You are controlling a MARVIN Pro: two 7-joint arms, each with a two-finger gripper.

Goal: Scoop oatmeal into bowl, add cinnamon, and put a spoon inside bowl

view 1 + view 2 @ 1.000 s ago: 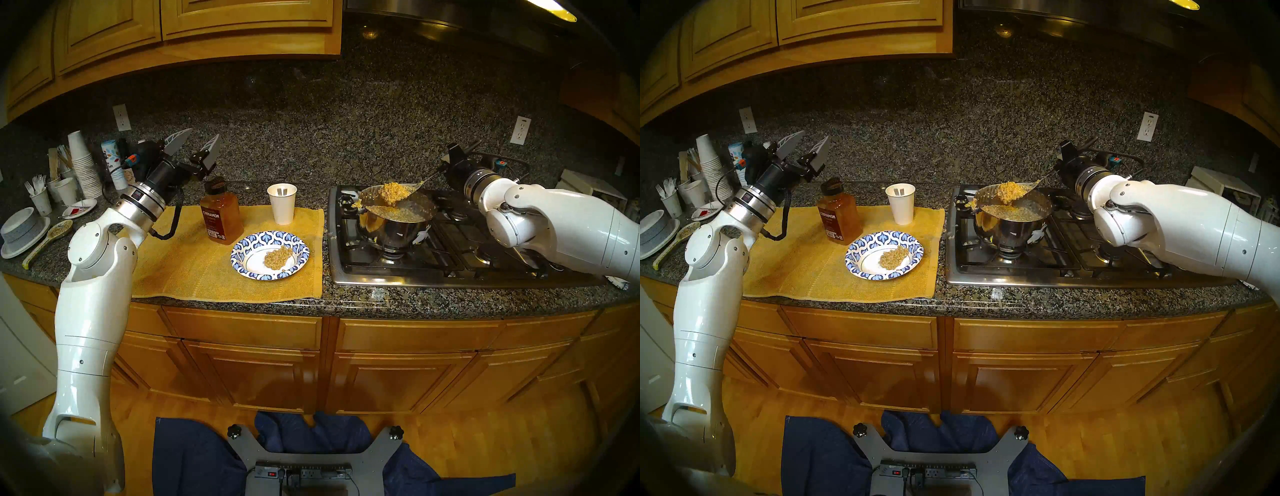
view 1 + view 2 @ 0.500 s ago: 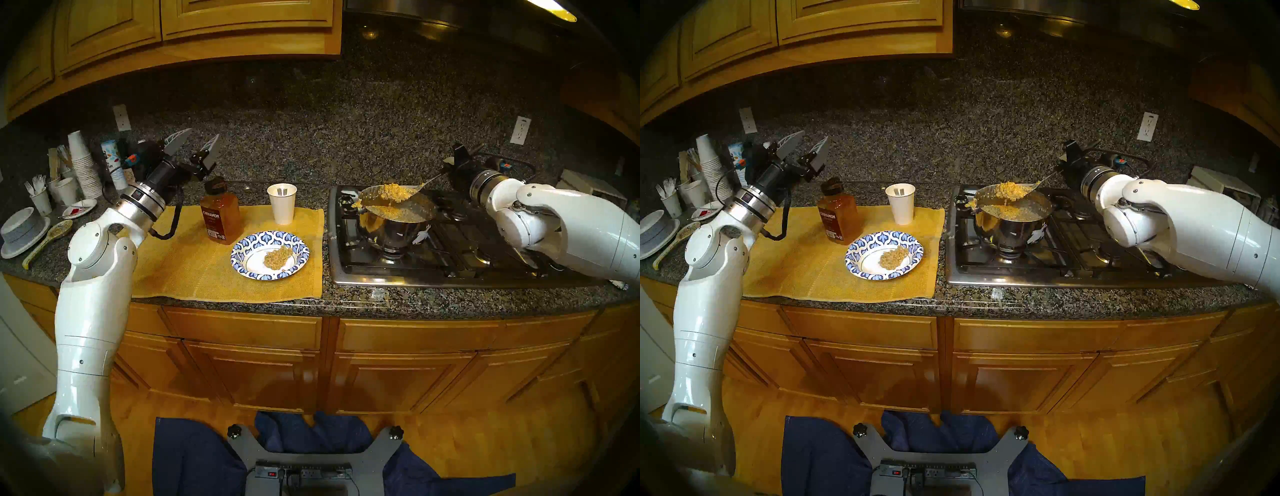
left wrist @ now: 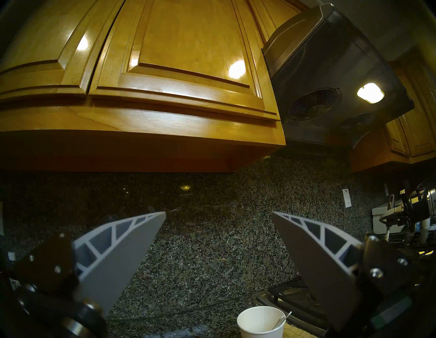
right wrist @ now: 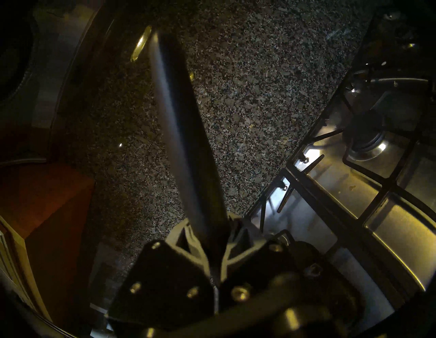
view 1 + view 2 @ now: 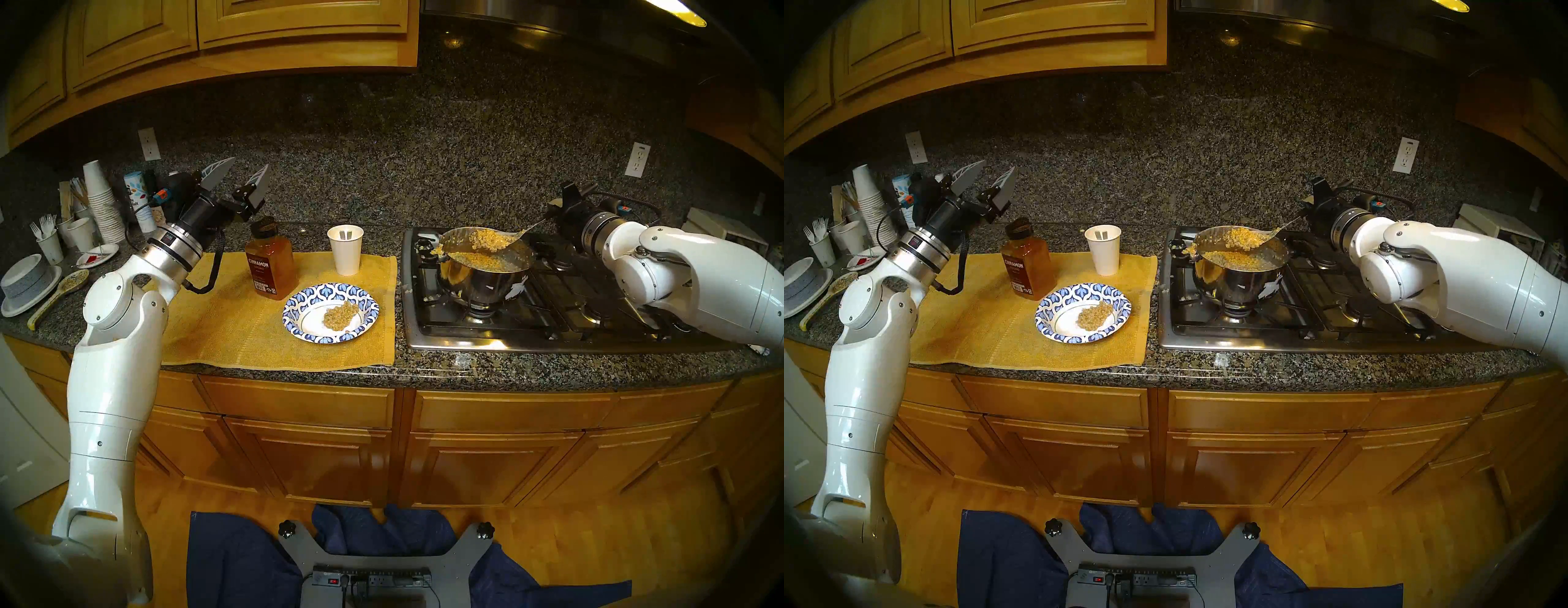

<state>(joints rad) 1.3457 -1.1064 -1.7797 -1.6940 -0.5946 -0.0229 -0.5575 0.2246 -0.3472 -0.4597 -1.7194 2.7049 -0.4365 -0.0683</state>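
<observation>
Oatmeal (image 5: pixel 491 240): lumpy tan heap on ladle (image 5: pixel 515 232) over pot (image 5: pixel 483 276), right; smaller clump in bowl (image 5: pixel 331 291) on yellow mat (image 5: pixel 220 322). Right gripper (image 4: pixel 213 238) clamped on ladle handle; left gripper (image 5: pixel 239 172) wide, empty. Granite counter (image 5: pixel 466 365), wood cabinets.

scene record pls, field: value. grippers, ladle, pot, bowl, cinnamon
left gripper: open, empty, raised above the counter
right gripper: shut on ladle handle
ladle: heaped with oatmeal, over the pot
pot: on stove burner, holds oatmeal
bowl: on yellow mat, one clump of oatmeal inside
cinnamon: upright, capped, behind the bowl
</observation>
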